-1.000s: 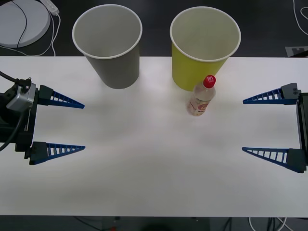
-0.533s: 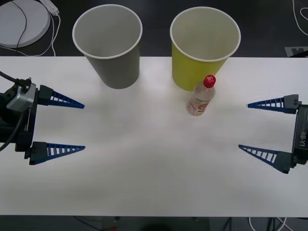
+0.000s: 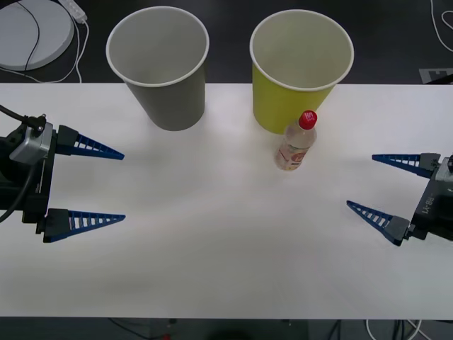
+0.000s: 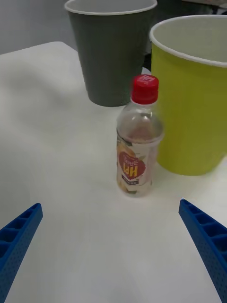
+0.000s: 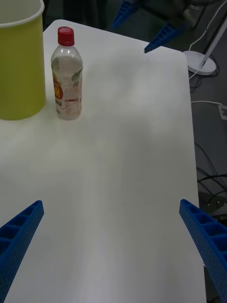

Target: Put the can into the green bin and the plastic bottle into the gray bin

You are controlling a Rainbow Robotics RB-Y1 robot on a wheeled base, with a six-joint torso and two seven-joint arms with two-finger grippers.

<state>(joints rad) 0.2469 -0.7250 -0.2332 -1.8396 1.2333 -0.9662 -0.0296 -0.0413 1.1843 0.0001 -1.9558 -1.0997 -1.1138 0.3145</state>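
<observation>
The plastic bottle (image 3: 296, 142) is seen upright on the white bench (image 3: 212, 248), just in front of the green bin (image 3: 301, 67) and close against its wall. It is placed ahead of the right gripper (image 3: 361, 183), whose jaws are spread wide and angled toward it, well apart from it, with nothing between them. The gray bin (image 3: 160, 64) is set beside the green bin, farther from those jaws. The left gripper (image 3: 124, 186) is held over the bench's opposite side, jaws likewise apart and empty, the bottle (image 5: 66, 73) far ahead of them.
</observation>
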